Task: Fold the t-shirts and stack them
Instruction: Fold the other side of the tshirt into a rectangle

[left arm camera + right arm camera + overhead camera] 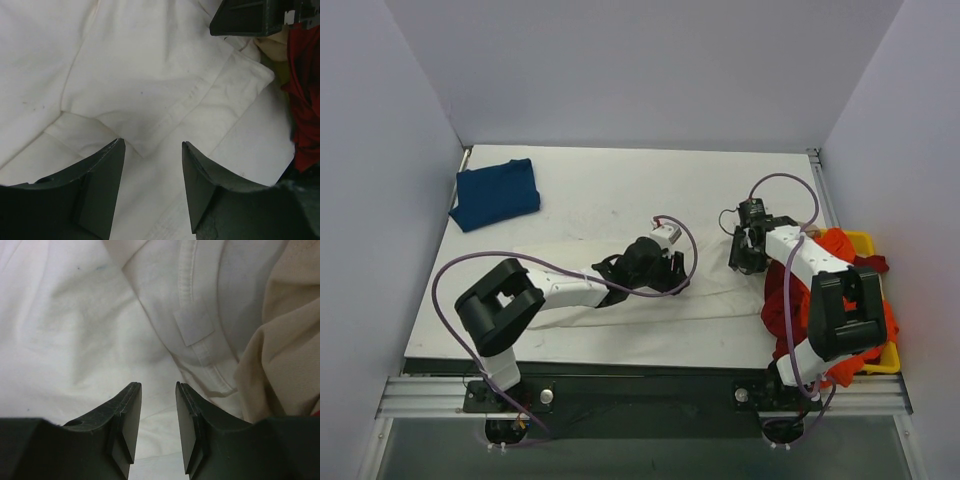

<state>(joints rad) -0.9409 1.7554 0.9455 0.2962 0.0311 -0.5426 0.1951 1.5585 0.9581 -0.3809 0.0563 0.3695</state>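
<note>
Left fingers (100, 190) stand apart with nothing between them, low over the cream t-shirt (150, 75). A stitched sleeve hem and a folded point of cloth lie directly ahead of the gap. Right fingers (125, 420) are separated by a narrow gap and likewise hold nothing. They sit just above the same shirt, beside its collar band and sewn-in label.

Cream t-shirt: spread left to right across the middle of the tabletop (620, 190), closer to the near edge. It is wrinkled, with folds showing in both wrist views. Its right end reaches the heap at the right edge.

Dark blue t-shirt (495, 195): folded into a compact block near the far left corner, well apart from both arms and from the cream shirt.

Other shirts: an orange t-shirt (835, 243) and a dark red t-shirt (775, 290) lie heaped together at the near right corner, spilling from a yellow bin (865, 240) at the right edge. The right arm's links cross over this heap. A beige t-shirt (285, 340) is bunched against the cream shirt's collar end, touching it, just right of the right fingers.

Arms: the left arm reaches from its base toward the tabletop's centre. The right arm bends over the heap, fingers a little right of the tabletop's centre. The two sets of fingers are near each other but not touching.
</note>
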